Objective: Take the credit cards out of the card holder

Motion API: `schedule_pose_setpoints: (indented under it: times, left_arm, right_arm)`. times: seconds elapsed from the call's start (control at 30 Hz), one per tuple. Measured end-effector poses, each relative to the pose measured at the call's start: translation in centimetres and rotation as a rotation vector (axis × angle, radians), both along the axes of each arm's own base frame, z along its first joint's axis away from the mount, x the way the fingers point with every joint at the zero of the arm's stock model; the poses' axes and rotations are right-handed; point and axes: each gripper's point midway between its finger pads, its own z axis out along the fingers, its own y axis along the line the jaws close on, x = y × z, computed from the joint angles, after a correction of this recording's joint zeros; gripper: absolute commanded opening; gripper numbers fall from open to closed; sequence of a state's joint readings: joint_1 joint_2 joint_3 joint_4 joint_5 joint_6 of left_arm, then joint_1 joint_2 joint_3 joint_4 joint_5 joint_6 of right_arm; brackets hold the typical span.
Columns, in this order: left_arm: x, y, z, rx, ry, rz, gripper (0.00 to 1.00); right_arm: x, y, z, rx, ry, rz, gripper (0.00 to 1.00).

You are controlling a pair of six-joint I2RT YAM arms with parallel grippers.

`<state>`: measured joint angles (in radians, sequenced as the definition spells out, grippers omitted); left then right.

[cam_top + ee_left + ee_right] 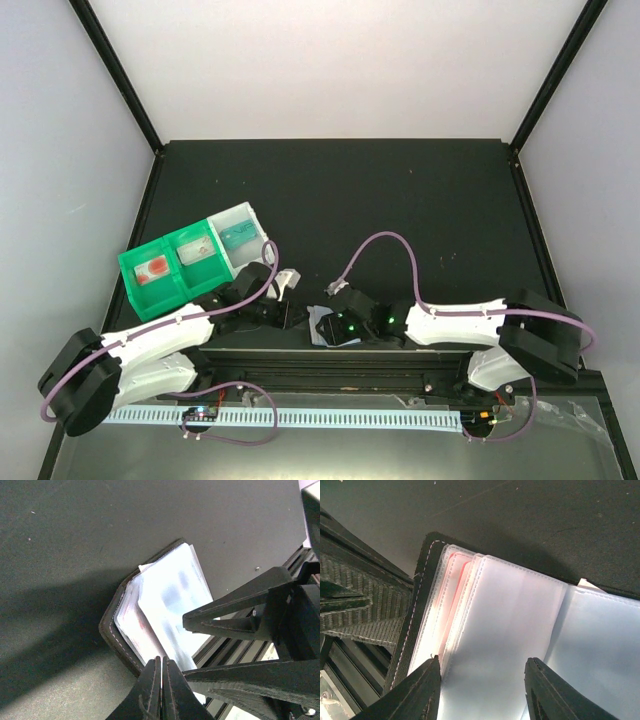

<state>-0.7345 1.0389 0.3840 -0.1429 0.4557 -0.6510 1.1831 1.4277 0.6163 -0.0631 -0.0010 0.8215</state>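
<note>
The card holder (328,330) lies open at the table's near edge, between my two grippers. It has a dark stitched cover (114,630) and several clear plastic sleeves (510,625). A reddish card edge (461,587) shows inside the sleeves near the spine. My left gripper (161,659) is shut, with its fingertips at the dark cover's outer edge. My right gripper (482,661) is open, its two fingertips standing on either side of a clear sleeve page without pinching it. In the left wrist view the right gripper's fingers (235,607) reach in over the sleeves from the right.
A green-and-clear compartment tray (190,262) stands at the left, behind my left arm. A metal rail (340,358) runs along the near table edge just under the card holder. Purple cables (385,245) loop above both wrists.
</note>
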Motion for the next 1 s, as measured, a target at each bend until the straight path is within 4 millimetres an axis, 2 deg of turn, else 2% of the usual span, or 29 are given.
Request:
schedule_pose_setpoints:
  times: [0.7, 1.0]
  left_arm:
    - [-0.01, 0.08, -0.6, 0.017, 0.015, 0.002, 0.02]
    - [0.03, 0.1, -0.61, 0.018, 0.013, 0.004, 0.02]
  right_arm:
    - [-0.27, -0.48, 0.26, 0.003, 0.001, 0.004, 0.51]
    - [-0.55, -0.47, 0.03, 0.007, 0.012, 0.013, 0.45]
